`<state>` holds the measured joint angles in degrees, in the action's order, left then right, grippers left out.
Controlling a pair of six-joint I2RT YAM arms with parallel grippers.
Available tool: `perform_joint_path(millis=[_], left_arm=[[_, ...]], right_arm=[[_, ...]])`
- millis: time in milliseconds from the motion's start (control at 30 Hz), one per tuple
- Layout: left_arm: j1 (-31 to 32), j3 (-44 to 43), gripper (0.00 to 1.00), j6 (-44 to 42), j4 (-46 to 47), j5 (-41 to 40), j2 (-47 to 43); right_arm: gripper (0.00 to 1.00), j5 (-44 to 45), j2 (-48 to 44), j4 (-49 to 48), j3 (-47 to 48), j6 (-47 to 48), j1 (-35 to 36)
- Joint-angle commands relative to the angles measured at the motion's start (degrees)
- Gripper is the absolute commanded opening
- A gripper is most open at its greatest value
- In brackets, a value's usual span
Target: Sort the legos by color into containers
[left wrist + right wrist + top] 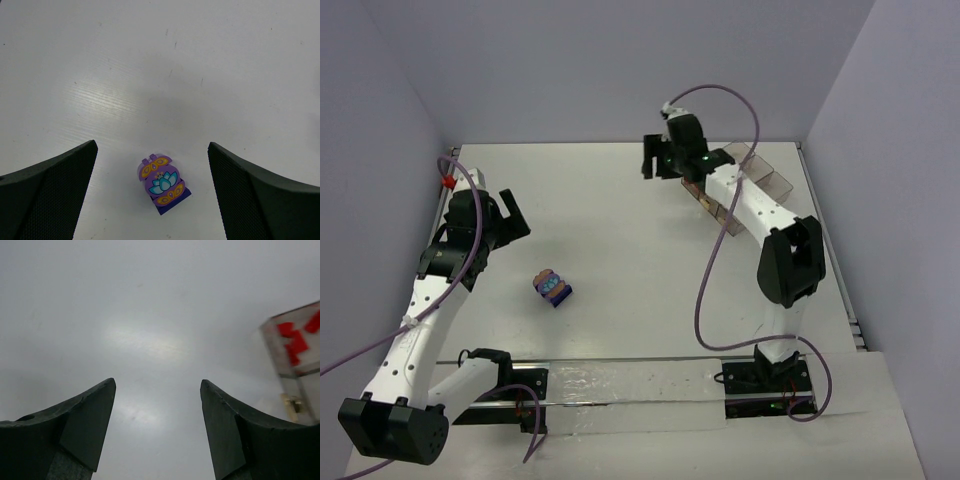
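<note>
Hazard: purple brick (162, 182), 6 o'clock of your left gripper (151, 147), may topple if nudged; right gripper (157, 382) could clip tray (280, 371); both jaws wide apart (empty).

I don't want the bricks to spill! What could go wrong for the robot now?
1. The purple lego clump is tiny beside the wide-open left claw; pinched off-centre, it might tip or skid on the smooth table.
2. The right arm crosses above the tray; swinging low, it could bump the tray and jostle the red legos inside.
</note>
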<state>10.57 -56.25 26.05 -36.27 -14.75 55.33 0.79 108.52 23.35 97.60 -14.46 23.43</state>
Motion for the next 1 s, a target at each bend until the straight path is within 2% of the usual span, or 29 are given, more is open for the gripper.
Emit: perform_joint_path(millis=[0, 133, 167, 333, 433, 667, 833, 967], left_arm=[[0.24, 0.35, 0.99, 2.68, 0.24, -3.43, 0.57], [0.24, 1.65, 0.99, 6.6, -1.74, -7.06, 1.09], [0.24, 3.3, 0.99, 7.85, -2.81, -7.39, 0.84], [1.98, 6.54, 0.96, 13.97, -4.34, -2.54, -1.07], [4.04, 9.07, 0.95, 20.02, -5.32, 1.4, -0.67], [11.87, 10.04, 0.97, 29.52, -7.5, -2.33, 6.34], [13.95, 9.4, 0.99, 35.71, -7.24, -2.84, 11.92], [14.13, 9.92, 0.99, 37.34, -7.68, -3.75, 15.29]], right_arm=[[0.76, -3.68, -5.78, -4.37, -5.83, 2.51, 9.24], [0.76, -7.67, -8.28, -6.39, -11.74, -1.3, 14.74], [0.76, -8.25, -9.36, -8.54, -16.37, -2.13, 17.64], [0.78, -8.14, -10.58, -9.97, -23.56, -5.16, 25.54], [0.79, -6.12, -11.53, -10.3, -26.32, -7.95, 25.66], [0.83, 0.42, -14.02, -8.63, -26.75, -6.76, 23.43], [0.84, 1.44, -15.98, -8.33, -26.72, -7.25, 20.16], [0.85, 0.93, -19.09, -8.92, -29.47, -8.04, 17.63]])
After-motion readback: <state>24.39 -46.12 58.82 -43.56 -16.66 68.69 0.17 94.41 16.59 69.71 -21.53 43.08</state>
